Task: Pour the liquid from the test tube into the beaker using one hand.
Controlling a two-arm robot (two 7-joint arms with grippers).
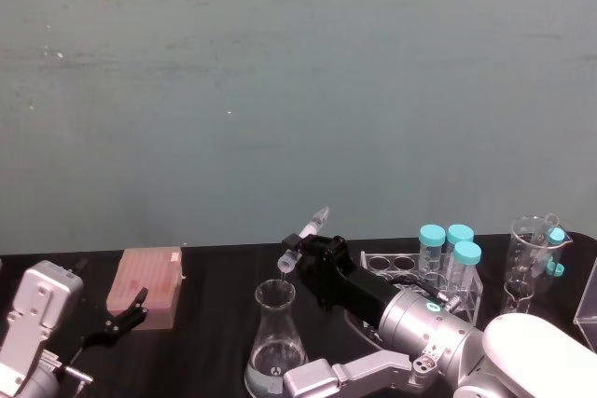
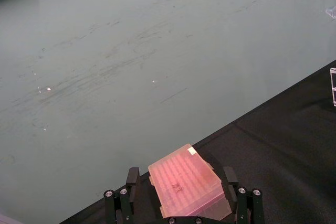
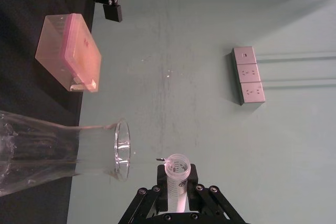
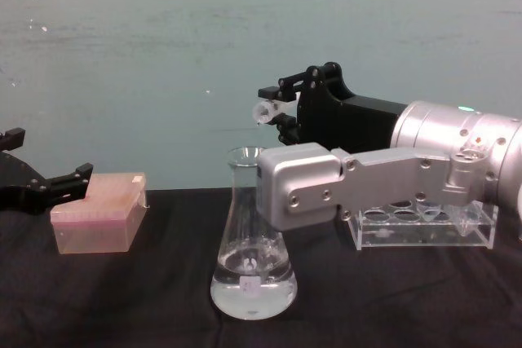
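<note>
— Clear plastic, the test tube (image 4: 263, 111): where?
— Tilted, mouth just above the beaker (image 4: 252, 234) rim; liquid (image 4: 253, 297) pools in the beaker's base. The right gripper (image 4: 277, 108) reaches over, jaws clamped on the tube.
— The left gripper (image 1: 126, 314)?
— Well left of the beaker, jaws apart.

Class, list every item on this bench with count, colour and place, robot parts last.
beaker: one, clear glass, table centre front
test tube: one, clear, tilted above beaker's mouth
liquid: clear, pooled in beaker's base
pink box: one, table left
rack: one, clear, table right
capped tubes: three, teal caps, in rack
glass jug: one, clear, far right
table: one, black
left pincer: open, beside pink box
right pincer: shut on test tube
</note>
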